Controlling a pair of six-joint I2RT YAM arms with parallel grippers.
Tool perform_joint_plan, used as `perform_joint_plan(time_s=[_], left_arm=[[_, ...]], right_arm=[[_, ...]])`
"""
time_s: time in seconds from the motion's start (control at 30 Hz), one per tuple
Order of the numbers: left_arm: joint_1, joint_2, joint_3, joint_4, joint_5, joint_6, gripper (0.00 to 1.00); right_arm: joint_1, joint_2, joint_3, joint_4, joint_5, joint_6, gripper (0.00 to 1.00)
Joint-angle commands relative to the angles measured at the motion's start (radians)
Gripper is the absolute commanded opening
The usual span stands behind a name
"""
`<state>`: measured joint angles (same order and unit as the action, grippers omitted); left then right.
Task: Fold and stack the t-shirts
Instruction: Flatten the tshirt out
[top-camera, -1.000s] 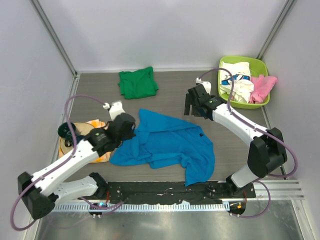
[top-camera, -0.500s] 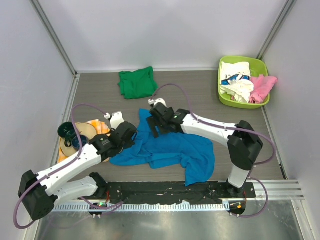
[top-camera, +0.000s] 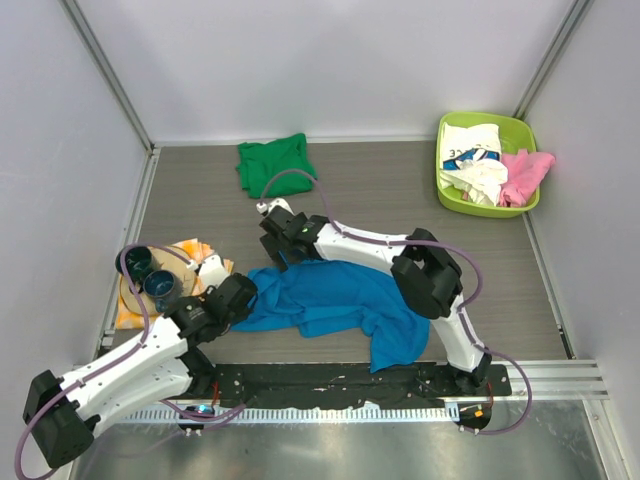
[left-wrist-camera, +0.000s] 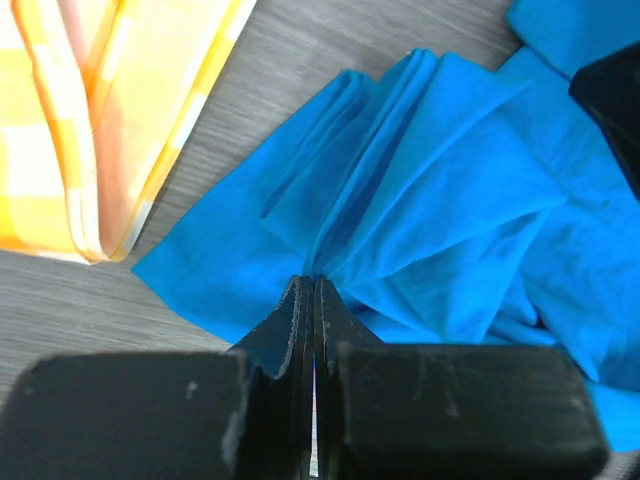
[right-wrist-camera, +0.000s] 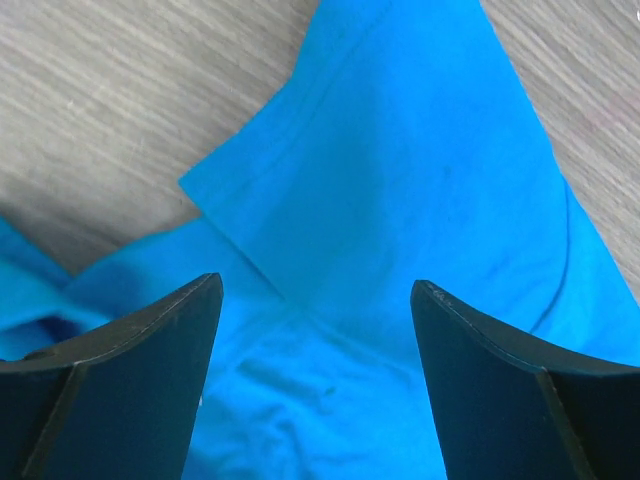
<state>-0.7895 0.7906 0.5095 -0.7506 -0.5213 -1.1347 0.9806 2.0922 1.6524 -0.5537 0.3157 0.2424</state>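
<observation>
The blue shirt is lying crumpled on the bench, close to the arms. The left gripper is pinching the shirt's left edge, with folds fanning away from it. The right gripper is hovering, jaws apart, over the shirt's far corner.

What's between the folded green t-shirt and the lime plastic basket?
Nothing, just bare grey wooden table from the folded green t-shirt to the lime plastic basket, in the top view.
</observation>
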Motion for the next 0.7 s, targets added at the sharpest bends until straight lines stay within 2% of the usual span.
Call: perform_joint_plan(time_s=[0.0, 0.33, 0.67], left_arm=[[0.006, -0.050, -0.032, -0.036, -0.052, -0.082, 0.00], [0.004, -0.056, -0.057, -0.030, -0.059, -0.089, 0.00], [0.004, -0.037, -0.060, -0.004, -0.060, -0.077, 0.00]], right_arm=[[0.003, 0.069, 0.118, 0.014, 0.031, -0.022, 0.81], [0.016, 0.192, 0.270, -0.025, 0.040, -0.048, 0.70], [0.065, 0.200, 0.345, -0.072, 0.123, -0.069, 0.65]])
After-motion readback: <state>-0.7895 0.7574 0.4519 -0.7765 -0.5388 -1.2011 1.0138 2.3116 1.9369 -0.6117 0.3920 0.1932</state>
